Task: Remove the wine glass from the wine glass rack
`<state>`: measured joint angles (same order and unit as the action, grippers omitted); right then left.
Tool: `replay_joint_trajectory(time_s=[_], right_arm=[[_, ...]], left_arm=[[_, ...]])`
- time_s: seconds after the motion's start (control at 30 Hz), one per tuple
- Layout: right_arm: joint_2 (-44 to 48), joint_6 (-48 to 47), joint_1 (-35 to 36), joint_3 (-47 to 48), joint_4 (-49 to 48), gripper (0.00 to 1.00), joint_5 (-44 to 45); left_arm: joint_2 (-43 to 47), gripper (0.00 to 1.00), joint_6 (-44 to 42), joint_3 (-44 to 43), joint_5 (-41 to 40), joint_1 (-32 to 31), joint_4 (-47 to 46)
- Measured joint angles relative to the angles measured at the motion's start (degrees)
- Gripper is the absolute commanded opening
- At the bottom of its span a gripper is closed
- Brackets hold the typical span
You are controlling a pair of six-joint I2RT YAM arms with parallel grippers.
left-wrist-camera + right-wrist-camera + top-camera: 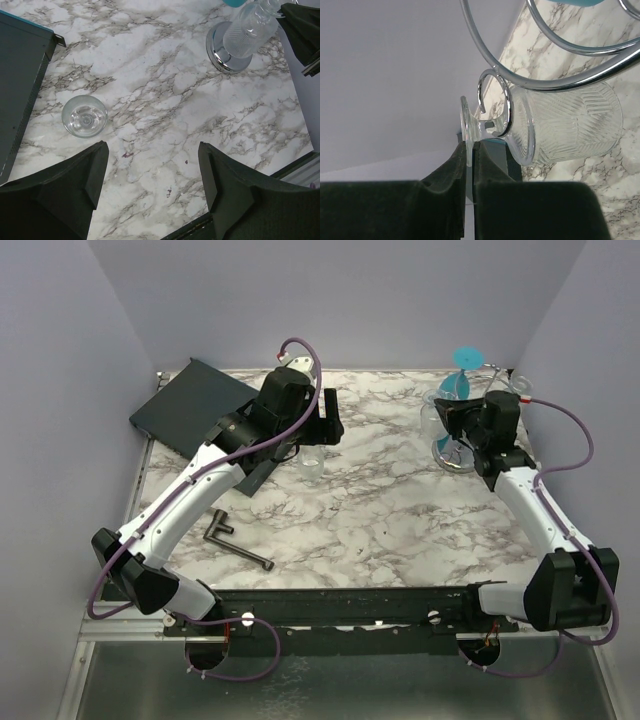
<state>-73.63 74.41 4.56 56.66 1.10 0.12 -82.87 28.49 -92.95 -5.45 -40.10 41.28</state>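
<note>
Gripping with my right pincer (470, 150), clenching wine glass (570, 125) foot; stem threading wine glass rack (560, 85) loop, bowl lying sideways; left pincer (152, 150) released, well apart.

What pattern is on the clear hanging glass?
The wine glass is clear with slanted ribs; best in right wrist view.

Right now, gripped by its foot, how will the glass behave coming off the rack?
Probably slippery: smooth glass, pinched only at its thin foot by the right gripper. Likely to pivot, as the thick bowl sits well off the grip. Its stem threads a rack loop, so it may snag.
</note>
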Motion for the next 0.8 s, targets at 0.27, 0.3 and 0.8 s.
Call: replay_joint_trajectory(time_s=[0.27, 0.3, 0.8], right_arm=[[-0.9, -0.5, 0.1, -0.3, -2.2, 0.00, -2.6], [-0.9, -0.5, 0.1, -0.3, -2.3, 0.00, -2.8], [0.6, -0.5, 0.1, 0.9, -0.2, 0.00, -5.4]], left_arm=[[0.0, 0.79, 0.1, 0.0, 0.0, 0.0, -0.2], [0.0, 0.79, 0.2, 0.0, 0.0, 0.0, -0.4], [0.0, 0.81, 7.6, 2.5, 6.5, 3.8, -9.4]])
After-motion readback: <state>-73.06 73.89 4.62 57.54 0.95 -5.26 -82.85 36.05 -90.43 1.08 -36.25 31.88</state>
